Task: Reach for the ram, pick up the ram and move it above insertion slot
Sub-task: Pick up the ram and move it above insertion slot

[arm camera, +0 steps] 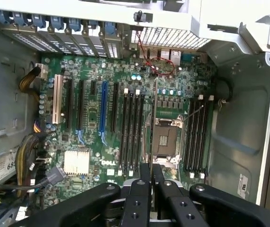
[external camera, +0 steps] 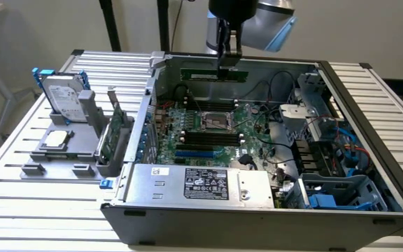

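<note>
1. Green, long, thin circuit-board stick, the ram [external camera: 214,75], hangs level in the air above the open grey metal computer case [external camera: 257,220], near the case's far wall in the exterior view.
2. Black two-finger gripper [external camera: 228,64] pinches the ram from above, off-centre toward the stick's end on the exterior view's right. Jaws are pressed nearly together on the thin board.
3. Arm: black mount sits straight above the gripper, with a slanting grey and light-blue joint behind it and to its right in the exterior view.
4. Wrist view: the gripper [arm camera: 151,172] has its black fingers [arm camera: 145,176] close together, with the ram seen edge-on as a thin dark line [arm camera: 153,118] running out from between them over the board.
5. Green motherboard [external camera: 209,131] lies flat in the case floor. Square silver CPU socket [arm camera: 166,139] sits mid-board, with black memory slots in banks on both sides of it [arm camera: 131,130] [arm camera: 196,135].
6. In the wrist view the ram's edge lines up between the socket and the bank of four black slots, not touching the board.
7. Silver power-supply box with a white label [external camera: 201,185] sits at the case's near edge.
8. Outside the case, on the exterior view's left: slatted aluminium table [external camera: 40,199], a grey plastic fixture [external camera: 61,152], a silver labelled hard drive standing upright in it [external camera: 65,100], and a larger upright green card with a metal bracket [external camera: 115,131].
</note>
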You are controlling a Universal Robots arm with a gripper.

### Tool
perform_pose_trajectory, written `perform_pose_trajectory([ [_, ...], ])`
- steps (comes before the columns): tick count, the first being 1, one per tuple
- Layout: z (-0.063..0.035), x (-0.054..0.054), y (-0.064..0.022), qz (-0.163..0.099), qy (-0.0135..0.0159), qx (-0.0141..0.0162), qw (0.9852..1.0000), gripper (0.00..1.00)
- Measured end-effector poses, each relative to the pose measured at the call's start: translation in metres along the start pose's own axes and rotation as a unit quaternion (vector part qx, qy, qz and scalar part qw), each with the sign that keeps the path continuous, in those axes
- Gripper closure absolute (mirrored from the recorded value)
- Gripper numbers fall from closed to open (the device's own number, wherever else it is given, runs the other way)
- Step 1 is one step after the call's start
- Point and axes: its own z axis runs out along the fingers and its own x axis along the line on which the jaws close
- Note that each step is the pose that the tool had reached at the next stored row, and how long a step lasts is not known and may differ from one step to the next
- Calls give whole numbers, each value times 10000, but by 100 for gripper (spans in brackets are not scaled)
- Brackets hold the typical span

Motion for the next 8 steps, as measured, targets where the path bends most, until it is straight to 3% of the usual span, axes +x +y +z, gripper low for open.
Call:
perform_pose_trajectory([
  [8,0,0,-3,0,-1,-2,10000,87],
])
